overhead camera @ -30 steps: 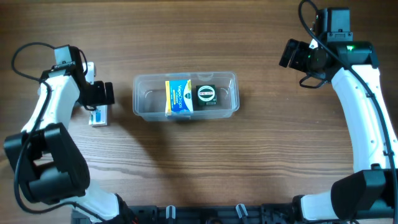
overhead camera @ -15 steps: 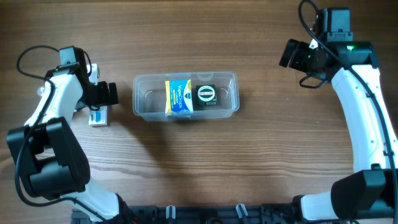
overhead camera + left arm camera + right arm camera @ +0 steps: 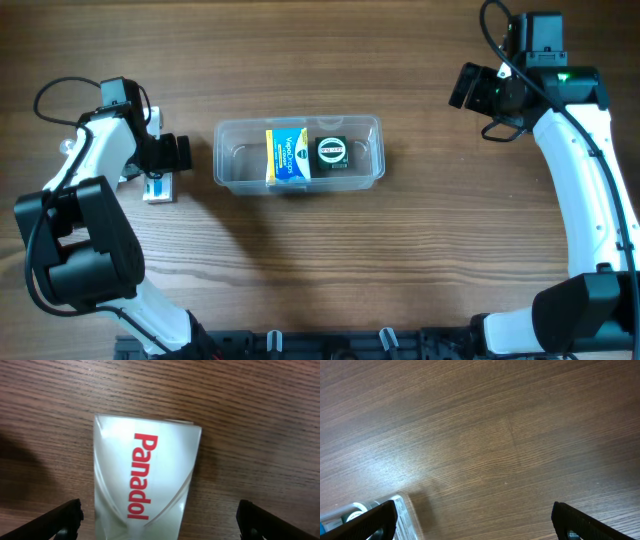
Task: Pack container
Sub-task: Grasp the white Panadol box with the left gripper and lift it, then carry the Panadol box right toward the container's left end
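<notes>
The clear plastic container (image 3: 228, 165) sits at the table's middle and holds a yellow and blue box (image 3: 288, 156) and a black box with a round label (image 3: 331, 152). Its corner shows in the right wrist view (image 3: 402, 512). A white Panadol box (image 3: 145, 480) lies flat on the wood left of the container; part of it shows in the overhead view (image 3: 158, 189). My left gripper (image 3: 159, 521) is open right above it, one finger on each side, not touching. My right gripper (image 3: 475, 520) is open and empty, high at the far right.
The table is brown wood (image 3: 330, 280). Cables run from both arms near the far corners. The arm bases stand at the near left and near right.
My left gripper has shifted slightly to the right over the Panadol box. The right arm and the container have not moved.
</notes>
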### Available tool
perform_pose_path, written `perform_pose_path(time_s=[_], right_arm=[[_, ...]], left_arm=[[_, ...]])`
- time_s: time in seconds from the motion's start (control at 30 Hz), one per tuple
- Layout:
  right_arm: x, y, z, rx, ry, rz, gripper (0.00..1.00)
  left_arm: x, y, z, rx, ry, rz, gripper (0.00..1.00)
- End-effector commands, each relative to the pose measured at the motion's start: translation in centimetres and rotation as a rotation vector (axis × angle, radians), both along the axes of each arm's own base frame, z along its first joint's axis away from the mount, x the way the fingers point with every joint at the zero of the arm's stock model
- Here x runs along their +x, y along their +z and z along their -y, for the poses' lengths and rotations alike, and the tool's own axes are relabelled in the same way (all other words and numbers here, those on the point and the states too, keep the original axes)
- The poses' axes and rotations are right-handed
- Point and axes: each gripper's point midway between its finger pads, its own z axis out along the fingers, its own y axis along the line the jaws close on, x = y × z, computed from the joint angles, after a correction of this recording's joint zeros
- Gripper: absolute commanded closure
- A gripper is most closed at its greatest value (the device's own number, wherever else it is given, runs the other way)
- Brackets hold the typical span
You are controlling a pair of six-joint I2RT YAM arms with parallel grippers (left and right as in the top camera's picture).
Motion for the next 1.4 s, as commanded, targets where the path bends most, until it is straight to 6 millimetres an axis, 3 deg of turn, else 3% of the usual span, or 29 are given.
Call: perform_pose_path(time_s=[0.0,0.23,0.4,0.5,0.53,0.57,0.6,0.87,1.03,1.13,1.23,1.37], right_arm=[[0.1,-0.4,0.2,-0.02,0.004,-0.008,0.0],[0.1,-0.4,0.2,-0.02,0.004,-0.008,0.0],[0.1,-0.4,0.2,-0.02,0.004,-0.008,0.0],[0.1,-0.4,0.2,-0.02,0.004,-0.008,0.0],[0.1,-0.4,0.2,-0.02,0.004,-0.008,0.0],[0.1,-0.4,0.2,-0.02,0.004,-0.008,0.0],[0.1,-0.4,0.2,-0.02,0.004,-0.008,0.0],[0.1,-0.4,0.2,-0.02,0.004,-0.008,0.0],[0.1,-0.4,0.2,-0.02,0.004,-0.008,0.0],[0.1,-0.4,0.2,-0.02,0.004,-0.008,0.0],[0.1,-0.4,0.2,-0.02,0.004,-0.008,0.0],[0.1,-0.4,0.2,-0.02,0.004,-0.008,0.0]], left_arm=[[-0.3,-0.9,0.4,-0.02,0.008,-0.02,0.0],[-0.8,-1.7,0.3,-0.014,0.011,-0.052,0.0],[-1.1,-1.7,0.0,0.002,0.013,-0.065,0.24],[-1.1,-1.7,0.0,0.002,0.012,-0.066,0.19],[-1.1,-1.7,0.0,0.002,0.012,-0.066,0.24],[-1.1,-1.7,0.0,0.002,0.013,-0.066,0.38],[-1.1,-1.7,0.0,0.002,0.013,-0.066,0.42],[-0.5,-1.1,0.4,0.006,-0.001,-0.046,0.45],[2.7,2.1,3.7,0.026,-0.099,0.054,0.55],[4.2,3.9,5.4,0.031,-0.138,0.106,0.53],[6.8,9.2,5.8,0.064,-0.114,0.249,0.51],[7.5,17.3,7.3,0.074,-0.144,0.441,0.48]])
